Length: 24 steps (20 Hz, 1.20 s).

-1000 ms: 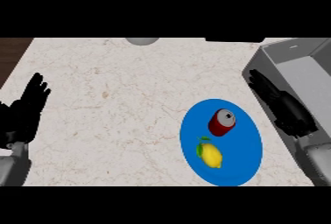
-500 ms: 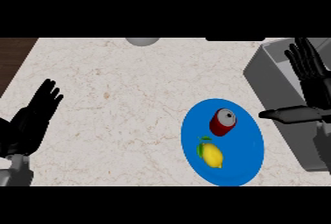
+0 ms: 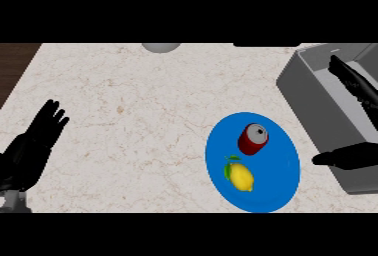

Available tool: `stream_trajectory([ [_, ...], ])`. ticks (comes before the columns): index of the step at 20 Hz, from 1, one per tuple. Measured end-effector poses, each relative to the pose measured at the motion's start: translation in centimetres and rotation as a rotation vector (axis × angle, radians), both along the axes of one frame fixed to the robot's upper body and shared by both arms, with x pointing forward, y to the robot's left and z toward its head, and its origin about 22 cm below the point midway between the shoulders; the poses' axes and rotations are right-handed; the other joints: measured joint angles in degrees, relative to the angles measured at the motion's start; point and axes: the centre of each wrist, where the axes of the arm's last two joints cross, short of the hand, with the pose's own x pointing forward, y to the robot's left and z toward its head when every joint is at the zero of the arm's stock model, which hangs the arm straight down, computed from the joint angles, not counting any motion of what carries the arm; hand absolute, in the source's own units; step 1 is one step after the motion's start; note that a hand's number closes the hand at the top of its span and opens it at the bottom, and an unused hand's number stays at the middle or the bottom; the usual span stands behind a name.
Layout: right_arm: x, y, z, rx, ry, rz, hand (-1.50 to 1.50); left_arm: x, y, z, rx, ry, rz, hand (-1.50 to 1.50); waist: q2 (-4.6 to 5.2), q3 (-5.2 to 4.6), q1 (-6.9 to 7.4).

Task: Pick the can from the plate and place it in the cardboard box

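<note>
A red can (image 3: 252, 140) with a silver top lies on the upper part of a blue plate (image 3: 277, 170). The grey box (image 3: 310, 95) stands at the right edge, its open inside facing up. My right hand (image 3: 353, 85) is open over the box, fingers stretched toward the top, thumb (image 3: 347, 156) pointing left near the plate's right rim. It is to the right of the can and does not touch it. My left hand (image 3: 33, 145) rests open at the left edge, fingers up.
A yellow lemon (image 3: 241, 177) with a green leaf lies on the same plate just below the can. A grey round object (image 3: 161, 47) sits at the counter's far edge. Dark wood (image 3: 15, 65) shows beyond the counter's left edge.
My right hand has moved up and right over the box and spread its thumb out to the left. My left hand has shifted slightly right and downward. The can and lemon have not moved.
</note>
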Motion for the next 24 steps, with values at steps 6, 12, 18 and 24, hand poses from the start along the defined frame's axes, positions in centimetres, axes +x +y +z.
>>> stream_trajectory([
  [6, -0.5, 2.3, 3.4, -0.417, 0.105, -0.025, -1.5, 0.5, -0.4, 0.3, -0.004, 0.005, -0.012, 0.0, 0.1, -0.07, 0.27],
  [12, -0.7, 7.0, 5.2, -0.642, 0.249, -0.044, -1.5, 0.7, -0.6, 0.3, -0.007, -0.006, -0.018, 0.0, 0.24, -0.01, 0.75],
  [18, -0.2, 10.3, 4.8, -0.72, 0.402, -0.048, -1.5, 1.0, -0.5, 1.0, -0.011, -0.006, -0.018, 0.0, 0.33, 0.08, 0.7],
  [24, 0.7, 11.3, 4.4, -0.781, 0.484, -0.058, -1.5, 1.0, -0.9, 0.8, -0.005, -0.009, -0.015, 0.0, 0.33, 0.13, 0.46],
])
